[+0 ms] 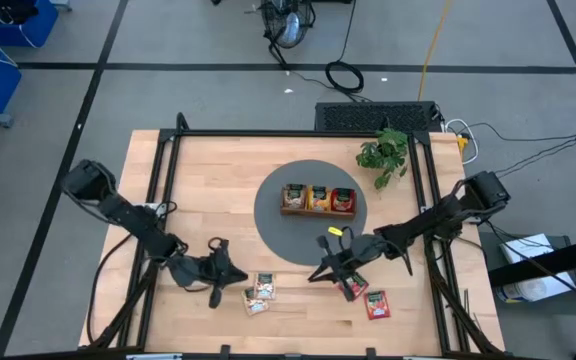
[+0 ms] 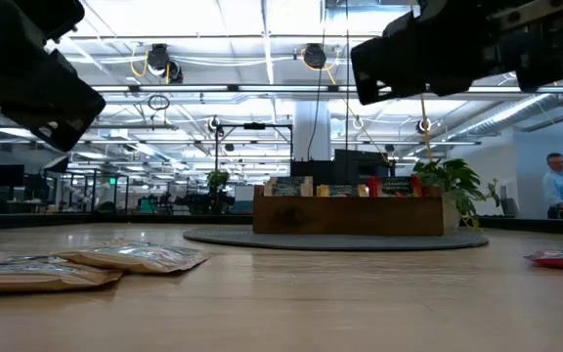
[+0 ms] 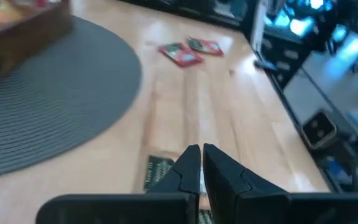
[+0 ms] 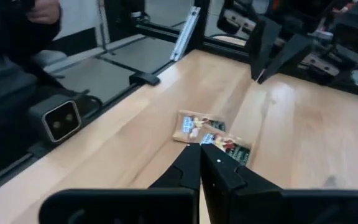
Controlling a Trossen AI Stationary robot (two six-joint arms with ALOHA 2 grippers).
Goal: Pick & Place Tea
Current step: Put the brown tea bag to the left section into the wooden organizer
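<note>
The table (image 1: pixel 208 170) carries a round grey mat (image 1: pixel 268 225), and on the mat stands the tray (image 1: pixel 318 212) with tea inside. The left gripper (image 1: pixel 230 272) hangs closed and empty just beside two green-and-tan sachets (image 1: pixel 259 293). The right gripper (image 1: pixel 324 268) is closed and empty too, near two red sachets (image 1: pixel 366 296).

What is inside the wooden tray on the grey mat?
The wooden tray holds tea sachets in all three compartments: green-and-tan ones, orange ones and red ones. How many are stacked in each compartment cannot be seen; the top ones cover the rest.
</note>
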